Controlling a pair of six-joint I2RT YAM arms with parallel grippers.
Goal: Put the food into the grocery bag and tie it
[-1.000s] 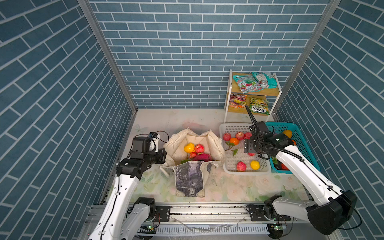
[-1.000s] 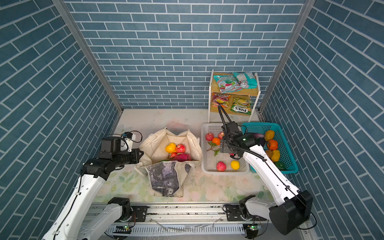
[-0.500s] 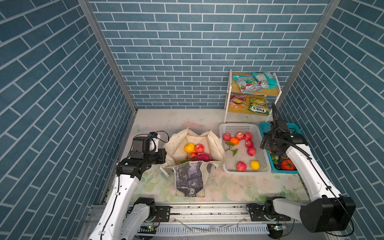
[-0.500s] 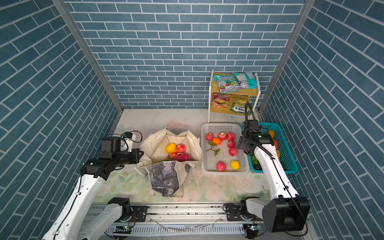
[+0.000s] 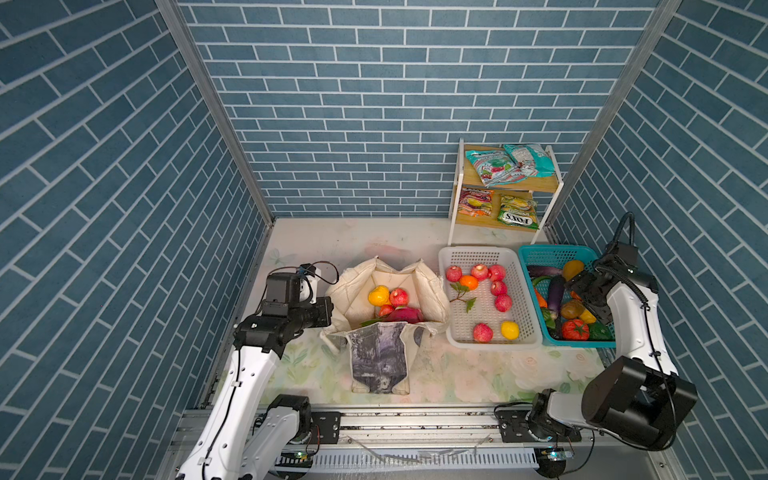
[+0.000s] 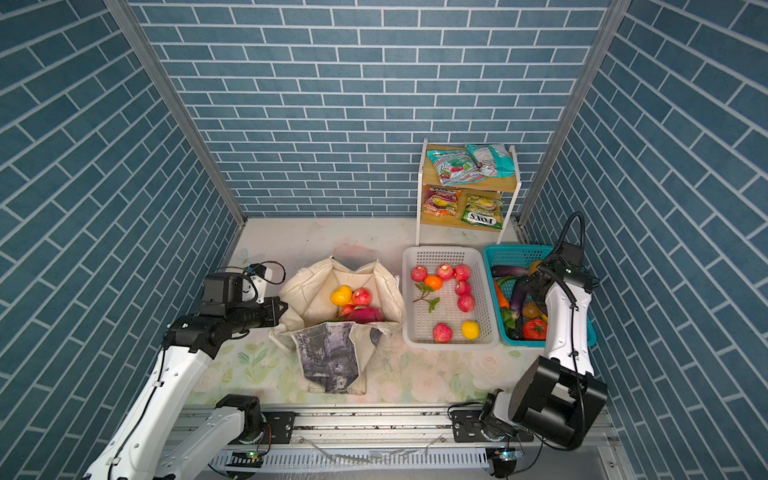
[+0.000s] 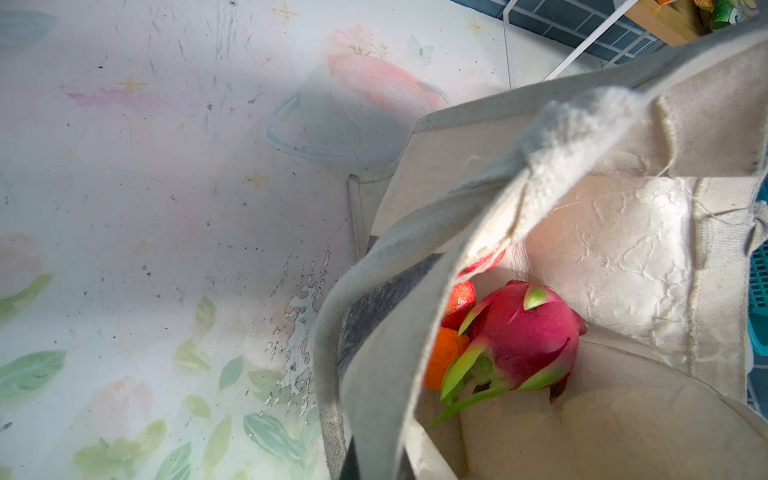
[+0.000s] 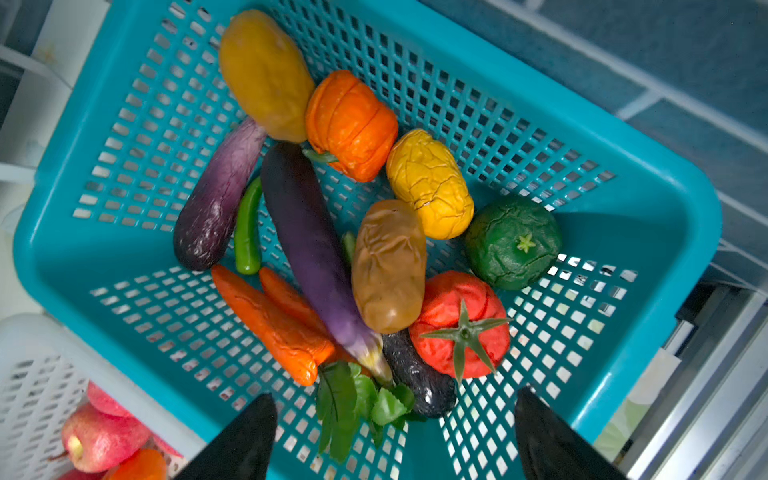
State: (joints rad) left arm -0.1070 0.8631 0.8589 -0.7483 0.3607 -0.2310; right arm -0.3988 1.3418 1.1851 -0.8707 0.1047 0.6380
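Teal basket (image 8: pixel 54 257) is now under my empty, wide-open right hand (image 8: pixel 395 395): vegetables (image 8: pixel 307 241) next. Left hand (image 5: pixel 330 309) stays clamped on grocery bag (image 5: pixel 432 291).

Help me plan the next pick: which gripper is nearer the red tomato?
Right. The right gripper hangs open over the teal basket, the tomato just beyond its fingertips; the left gripper is across the table, shut on the grocery bag's rim.

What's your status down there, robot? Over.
Left end effector shut on grocery bag rim, holding it open. Right end effector open, empty, above teal basket. Dragon fruit, apple bagged; bag untied. Nothing in the way.
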